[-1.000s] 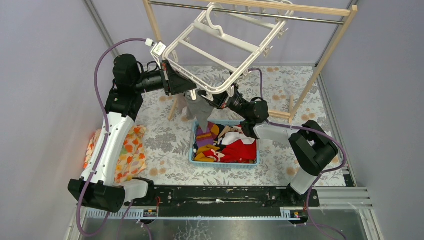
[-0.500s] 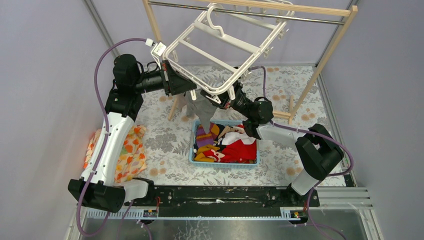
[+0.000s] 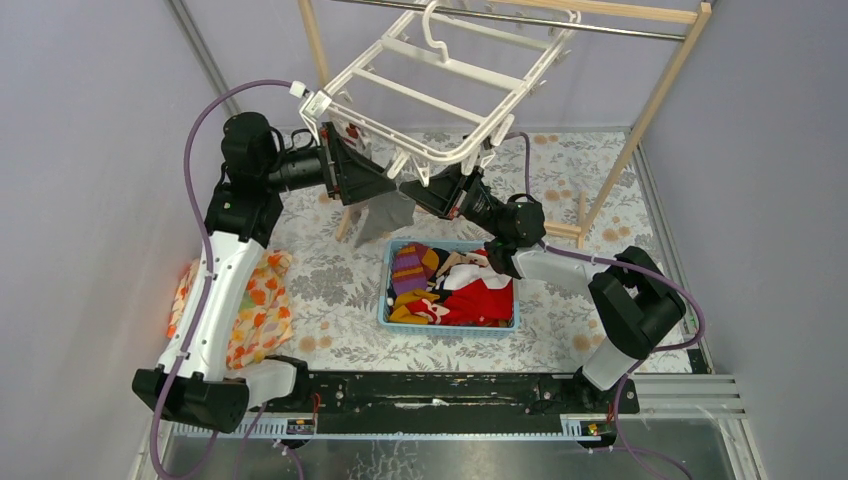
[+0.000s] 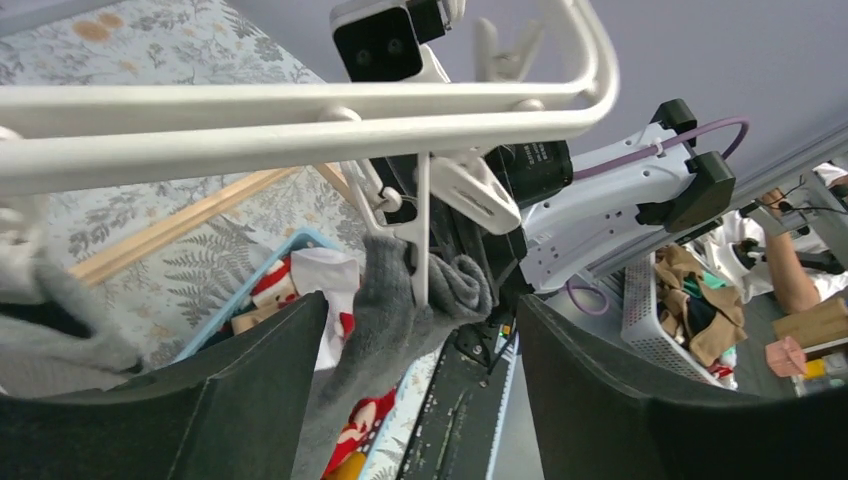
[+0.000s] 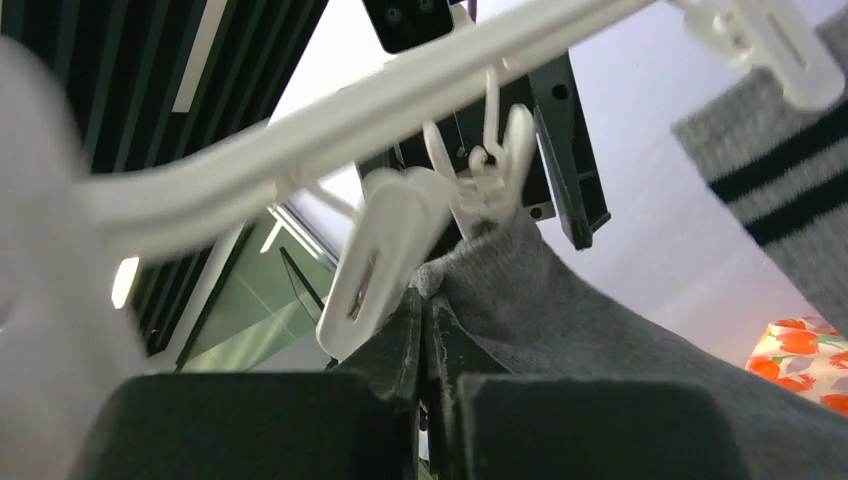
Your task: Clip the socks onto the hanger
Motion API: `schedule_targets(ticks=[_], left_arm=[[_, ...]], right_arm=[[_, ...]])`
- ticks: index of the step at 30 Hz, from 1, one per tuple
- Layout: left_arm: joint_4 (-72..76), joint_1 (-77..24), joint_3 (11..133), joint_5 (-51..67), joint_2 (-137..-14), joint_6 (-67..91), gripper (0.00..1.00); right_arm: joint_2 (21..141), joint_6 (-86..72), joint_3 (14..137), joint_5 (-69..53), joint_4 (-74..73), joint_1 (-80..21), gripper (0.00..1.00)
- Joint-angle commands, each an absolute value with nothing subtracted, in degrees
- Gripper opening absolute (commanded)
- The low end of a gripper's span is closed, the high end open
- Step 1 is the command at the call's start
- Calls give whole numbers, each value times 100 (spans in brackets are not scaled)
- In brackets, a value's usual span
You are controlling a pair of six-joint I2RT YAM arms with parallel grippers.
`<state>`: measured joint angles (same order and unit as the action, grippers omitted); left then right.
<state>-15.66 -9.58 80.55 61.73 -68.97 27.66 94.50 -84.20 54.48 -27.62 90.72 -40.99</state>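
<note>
Hanger [image 4: 300,125]: white frame, tilted, up above the basket.
Basket [image 3: 450,328]: blue, on the table, full of coloured clothes.
Left gripper [image 4: 422,305]: fingers spread wide, 1 on each side of the grey sock.
Right gripper [image 5: 425,300]: fingers pressed together, pinching the grey sock's bunched top.
Grey sock [image 4: 385,320]: hangs at the hanger's near rim, just under 1 clip.
Clip [image 4: 420,235]: white, dangling from the rim, touching the sock; whether it grips, I cannot tell.
</note>
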Motion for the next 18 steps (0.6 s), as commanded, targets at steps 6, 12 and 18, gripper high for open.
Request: schedule_targets(ticks=[6,12,18], left_arm=[[-2576,-750,7950,5942,-6370,1789,85],[-2703,-737,7459,5818,-6159,1342,86],[-2600,-760,7074,5969,-6264,1080,88]], right_arm=[[9277,-8256,5561,-2634,9776,-4115,0],[9292,-8227,5491,-2471,9761,-4115,2],[9332,-8204,5626,-2413,9671,-4161,2]])
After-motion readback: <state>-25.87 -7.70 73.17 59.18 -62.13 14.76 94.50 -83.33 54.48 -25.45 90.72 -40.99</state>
